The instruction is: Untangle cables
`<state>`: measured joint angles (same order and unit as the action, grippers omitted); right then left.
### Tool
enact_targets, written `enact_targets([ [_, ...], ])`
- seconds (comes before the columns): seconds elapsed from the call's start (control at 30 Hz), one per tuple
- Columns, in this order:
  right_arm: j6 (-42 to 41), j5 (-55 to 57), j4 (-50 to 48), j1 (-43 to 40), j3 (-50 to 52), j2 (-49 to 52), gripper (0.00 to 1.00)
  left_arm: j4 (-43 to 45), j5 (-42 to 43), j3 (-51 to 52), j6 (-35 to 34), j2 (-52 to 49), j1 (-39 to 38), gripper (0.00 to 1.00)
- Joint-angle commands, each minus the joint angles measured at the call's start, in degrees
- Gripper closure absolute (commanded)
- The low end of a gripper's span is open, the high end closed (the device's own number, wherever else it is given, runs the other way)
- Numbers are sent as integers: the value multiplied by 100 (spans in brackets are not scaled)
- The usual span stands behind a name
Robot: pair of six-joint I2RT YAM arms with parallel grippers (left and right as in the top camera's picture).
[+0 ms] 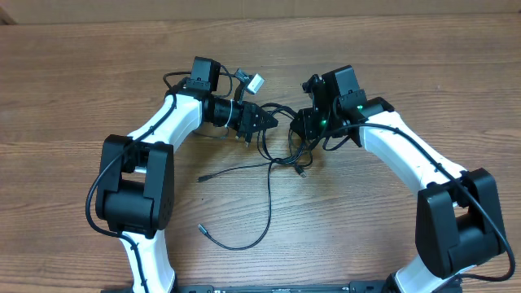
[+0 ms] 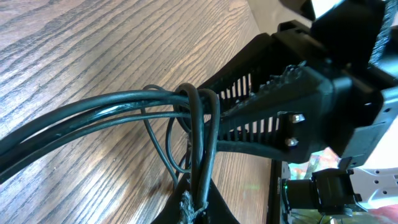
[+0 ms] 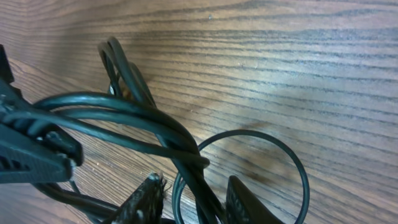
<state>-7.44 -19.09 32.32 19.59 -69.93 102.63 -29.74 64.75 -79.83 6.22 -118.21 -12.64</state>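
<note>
The cables are thin black cords knotted in a tangle at the table's middle, between both grippers. Two loose strands trail toward the front and end in small plugs. My left gripper is shut on a bunch of strands, which run straight into its tips. My right gripper faces it from the right. It is closing on strands that pass between its fingers, and a round loop hangs beside them. The two grippers are almost touching.
A white wrist camera lies behind the left gripper. The right gripper's ribbed black finger fills the left wrist view's right side. The left gripper's tip shows at the left of the right wrist view. Bare wooden tabletop surrounds the tangle.
</note>
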Motion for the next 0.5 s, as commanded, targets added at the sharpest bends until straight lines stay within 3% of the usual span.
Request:
enact_targets([
  [0.0,20,-9,-120,33,127,37,72,20,240,-127,107,-50,24,96],
  [0.27,20,-535,-111,33,127,37,87,24,50,-127,103,-50,24,96],
  [0.47,24,-820,-2,33,127,37,92,83,20,-127,-11,-50,55,96],
])
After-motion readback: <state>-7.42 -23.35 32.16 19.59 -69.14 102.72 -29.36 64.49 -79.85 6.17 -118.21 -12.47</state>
